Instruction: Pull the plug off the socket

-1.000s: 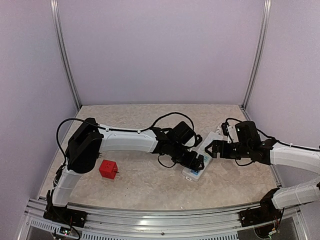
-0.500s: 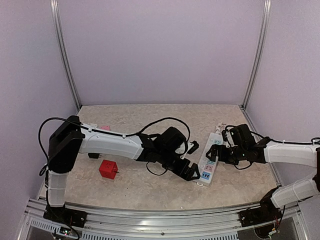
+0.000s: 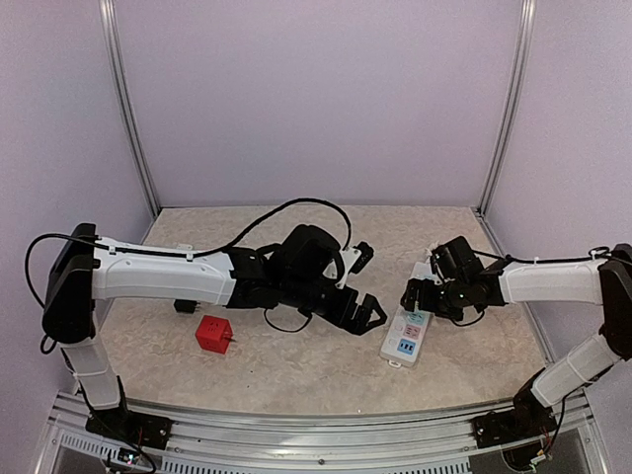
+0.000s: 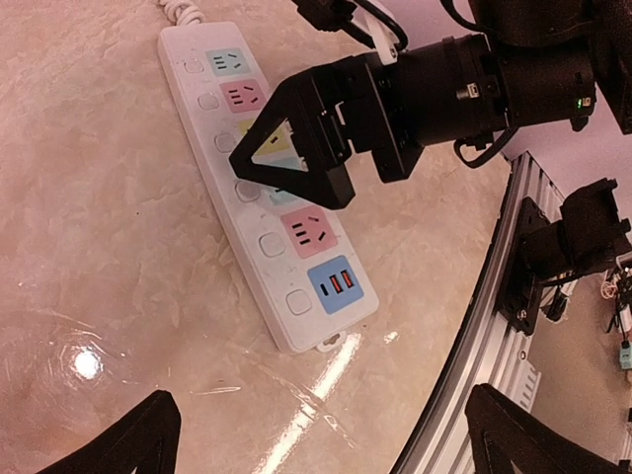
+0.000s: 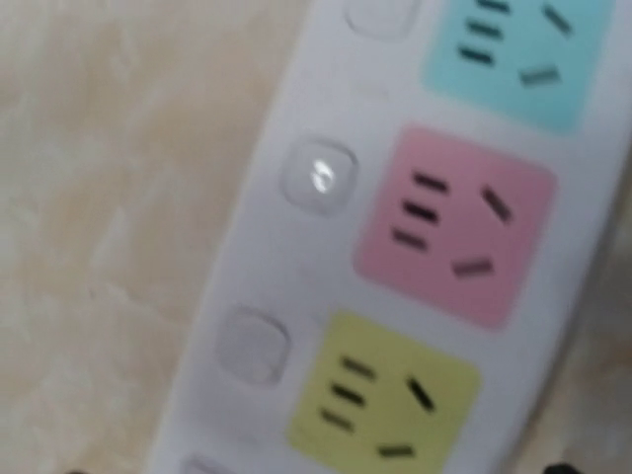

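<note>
Your left gripper (image 3: 367, 313) spread, empty, beside the socket (image 3: 403, 341), your right gripper (image 3: 413, 294) spread over its middle outlets, socket flat on the counter (image 3: 296, 367)

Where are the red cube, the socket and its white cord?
red cube (image 3: 212, 334), top external view, its top face.
socket (image 4: 308, 232), left wrist view, a pink outlet face.
white cord (image 4: 181, 10), left wrist view, beside the socket's end.

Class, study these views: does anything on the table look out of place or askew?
The socket lies slanted to the front edge of the table; no plug shows in its visible outlets, and a red cube sits to its left.
</note>
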